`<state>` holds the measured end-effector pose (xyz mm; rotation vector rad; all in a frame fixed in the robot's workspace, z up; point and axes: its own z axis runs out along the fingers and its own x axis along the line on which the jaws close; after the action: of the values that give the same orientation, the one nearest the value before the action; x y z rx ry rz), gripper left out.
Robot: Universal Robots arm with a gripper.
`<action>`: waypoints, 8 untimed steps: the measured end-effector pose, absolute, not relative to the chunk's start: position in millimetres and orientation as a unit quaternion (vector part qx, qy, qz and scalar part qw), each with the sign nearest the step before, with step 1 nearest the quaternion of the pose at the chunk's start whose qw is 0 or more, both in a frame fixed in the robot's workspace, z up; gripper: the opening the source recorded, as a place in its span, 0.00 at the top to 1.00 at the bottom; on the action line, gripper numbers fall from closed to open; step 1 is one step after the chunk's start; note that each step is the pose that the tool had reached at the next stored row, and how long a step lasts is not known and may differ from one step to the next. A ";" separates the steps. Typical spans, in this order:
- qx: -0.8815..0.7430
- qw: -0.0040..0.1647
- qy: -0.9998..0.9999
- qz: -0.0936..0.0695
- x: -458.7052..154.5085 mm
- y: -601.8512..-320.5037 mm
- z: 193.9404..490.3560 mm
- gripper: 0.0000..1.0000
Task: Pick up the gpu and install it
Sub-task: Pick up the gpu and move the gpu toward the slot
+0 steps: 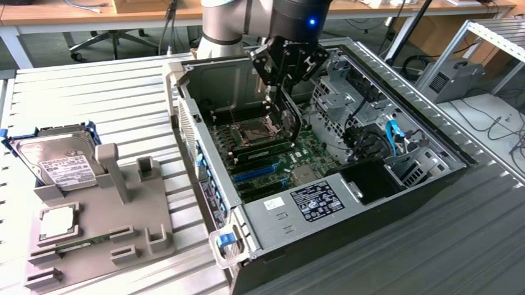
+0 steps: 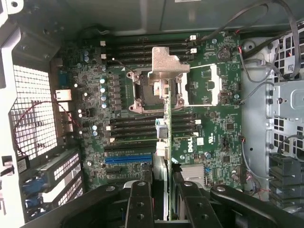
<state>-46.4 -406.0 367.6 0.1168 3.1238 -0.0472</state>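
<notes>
gpu is pinched edge-on between the gripper fingers, which are closed on it. It hangs over the motherboard inside the open pc case, upper middle of the exterior frame. A hard drive sits on a gray holder at far left.

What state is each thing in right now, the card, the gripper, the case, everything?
gpu, held above the motherboard, not in a slot.
gripper, shut on the gpu.
computer case, on its side, open.
blue slot, empty.
hard drive, resting on the grey holder.
</notes>
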 end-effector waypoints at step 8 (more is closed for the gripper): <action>0.037 0.008 0.999 -0.015 -42.7 -406.0 366.1 0.74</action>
<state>-42.7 -406.0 366.1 0.1168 3.1238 -0.0472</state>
